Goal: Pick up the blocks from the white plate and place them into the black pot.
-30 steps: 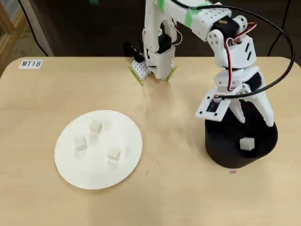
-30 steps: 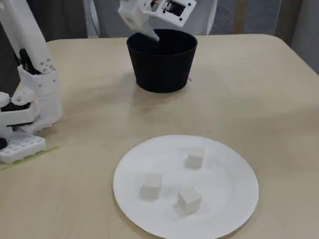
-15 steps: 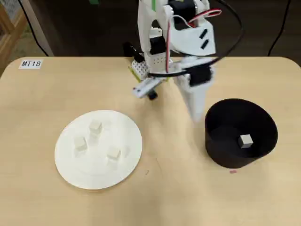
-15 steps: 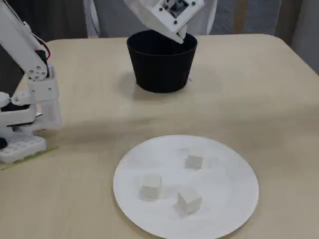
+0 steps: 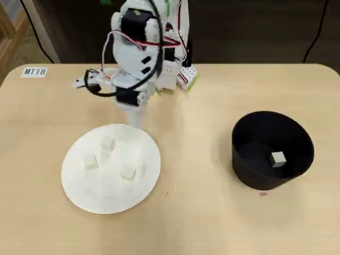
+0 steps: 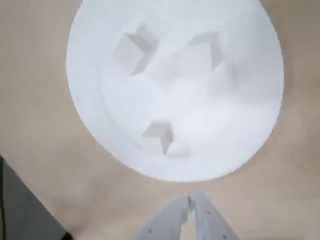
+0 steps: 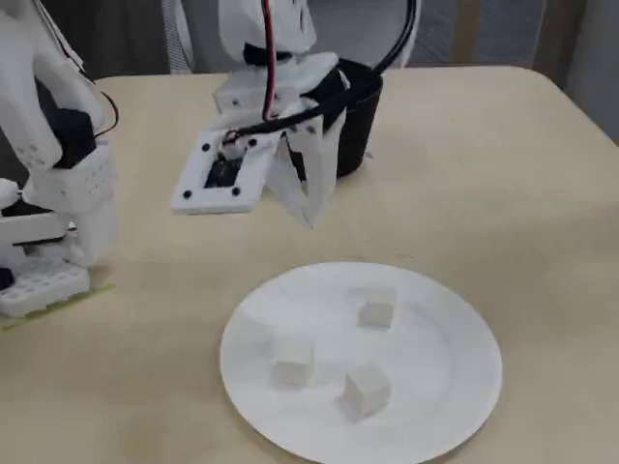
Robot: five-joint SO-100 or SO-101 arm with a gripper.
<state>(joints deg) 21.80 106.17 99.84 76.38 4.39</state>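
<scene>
Hand [image 6: 191, 201] seemingly closed, empty, above table.

Light wooden table [image 5: 212, 223], white plate [image 5: 146, 178], black pot [image 5: 249, 178], possibly "MT18" label [image 5: 35, 71]

Looks like lab / robotics test rm. Light wood desk [image 5: 212, 223] w/ printed label "MT18" [image 5: 35, 71] at corner, numbered station. White 3D-printed arm [image 5: 139, 48] w/ exposed servo wires, base taped down w/ green tape [image 5: 192, 81].
</scene>
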